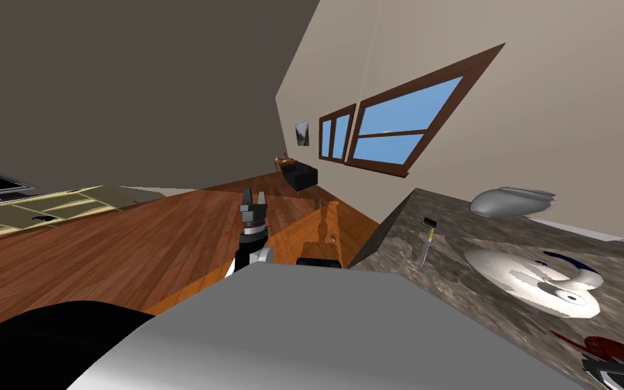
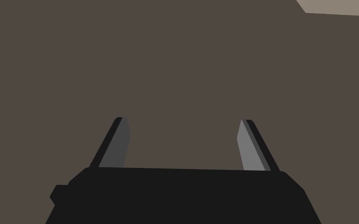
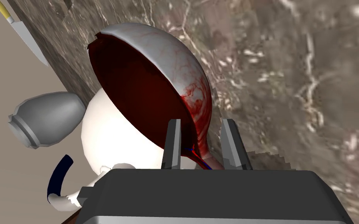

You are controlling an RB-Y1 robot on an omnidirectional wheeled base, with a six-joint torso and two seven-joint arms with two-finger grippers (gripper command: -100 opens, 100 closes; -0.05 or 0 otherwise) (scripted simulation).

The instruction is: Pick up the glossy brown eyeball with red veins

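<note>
Risk: I grip only the thin tail end, so the shell could pivot or slip out in a lift. A swing might knock the white round dish (image 3: 108, 144) just beside it.
Left tool (image 2: 183, 119): spread wide, empty, held out ahead of me.
Eyeball: the glossy half-shell eyeball, dark red inside, pale grey with red veins outside (image 3: 182, 74), is at the mottled brown stone surface (image 3: 291, 77), between my right tool's fingers.
Right tool (image 3: 200, 121): narrow, pressing the eyeball's tail from both sides.

Head view: rolled, out across the room over wooden floor (image 1: 135, 237) and stone counter (image 1: 453, 271).
Left wrist view: faces plain brown wall (image 2: 175, 77).
Right wrist view: close over stone counter, at eyeball (image 3: 175, 74).
Shared by head and right wrist: stone counter, grey vessel (image 1: 510, 201).
</note>
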